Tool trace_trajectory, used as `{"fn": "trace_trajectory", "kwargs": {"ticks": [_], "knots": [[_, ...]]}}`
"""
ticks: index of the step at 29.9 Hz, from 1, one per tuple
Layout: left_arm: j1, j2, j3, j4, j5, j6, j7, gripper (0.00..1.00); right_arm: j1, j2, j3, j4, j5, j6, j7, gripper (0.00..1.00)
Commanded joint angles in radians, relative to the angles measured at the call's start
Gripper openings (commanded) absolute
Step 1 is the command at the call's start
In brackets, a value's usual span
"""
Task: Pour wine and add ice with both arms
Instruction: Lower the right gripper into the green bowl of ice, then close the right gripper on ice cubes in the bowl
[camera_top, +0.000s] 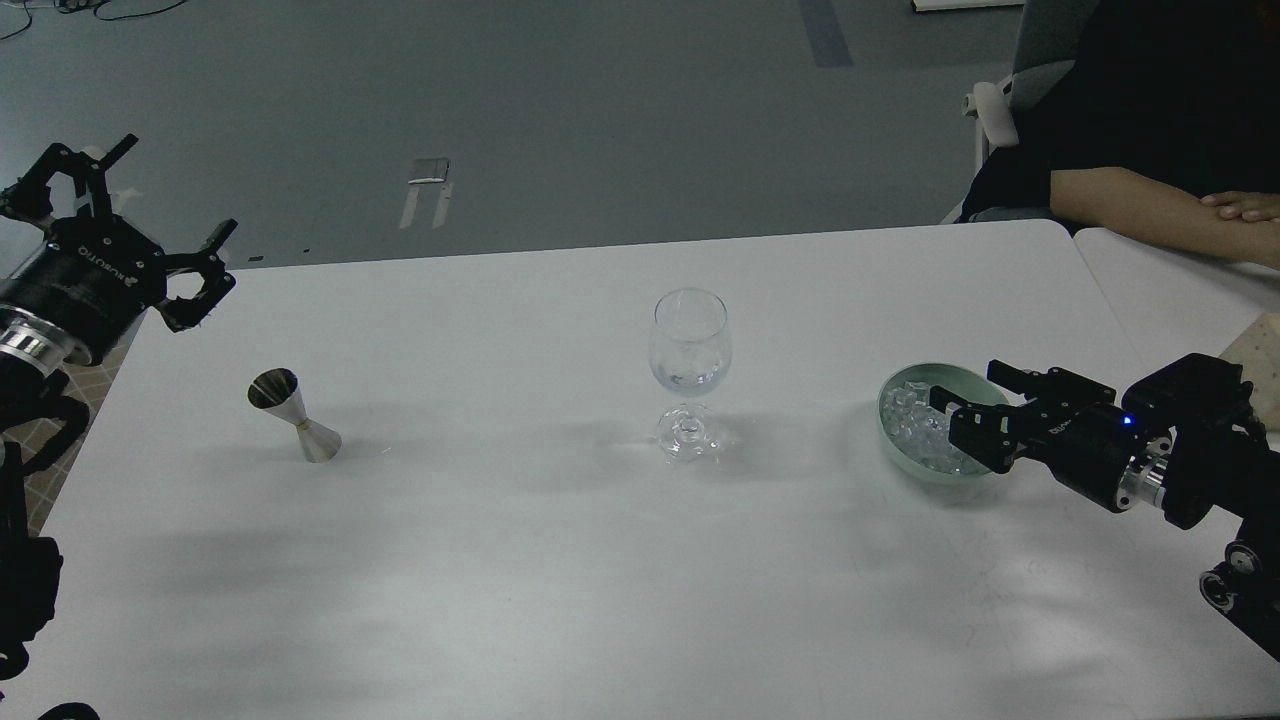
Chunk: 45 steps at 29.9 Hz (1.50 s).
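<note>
A clear wine glass (689, 370) stands upright at the middle of the white table (560, 580). A steel jigger (293, 414) stands tilted at the left. A pale green bowl (900, 455) at the right holds a heap of small clear ice (915, 425) cubes. My left gripper (150, 225) is open and empty, raised above the table's far left corner, up and left of the jigger. My right gripper (965, 400) is open, its fingers over the bowl's right side, hiding part of the ice.
A person sits at the far right with a bare forearm (1150, 215) resting on a second table. A chair (1010, 90) stands behind. A tan block (1262, 350) lies at the right edge. The table's far edge runs close behind my left gripper.
</note>
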Motion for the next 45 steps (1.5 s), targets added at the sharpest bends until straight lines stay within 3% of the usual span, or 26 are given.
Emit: {"fn": "trace_trajectory", "kwargs": {"ticks": [1, 19, 30, 36, 40, 45], "knots": [[0.002, -0.001, 0.001, -0.012, 0.000, 0.000, 0.000, 0.98, -0.002, -0.003, 0.000, 0.006, 0.003, 0.026, 0.002, 0.64], [0.003, -0.001, 0.001, -0.023, 0.000, 0.000, 0.000, 0.98, 0.032, 0.003, 0.003, 0.011, 0.007, 0.137, -0.010, 0.64], [0.003, -0.001, 0.001, -0.028, 0.000, 0.000, 0.000, 0.98, 0.039, 0.004, 0.003, 0.012, 0.007, 0.177, -0.020, 0.55], [0.003, -0.002, 0.001, -0.035, 0.000, 0.000, 0.000, 0.98, 0.039, 0.004, 0.003, 0.014, 0.007, 0.186, -0.035, 0.46], [0.003, -0.001, 0.001, -0.035, 0.002, 0.000, 0.000, 0.98, 0.041, 0.006, 0.004, 0.028, 0.009, 0.220, -0.041, 0.34], [0.003, -0.001, 0.001, -0.035, 0.002, 0.000, 0.000, 0.98, 0.039, 0.007, 0.006, 0.031, 0.009, 0.229, -0.049, 0.31]]}}
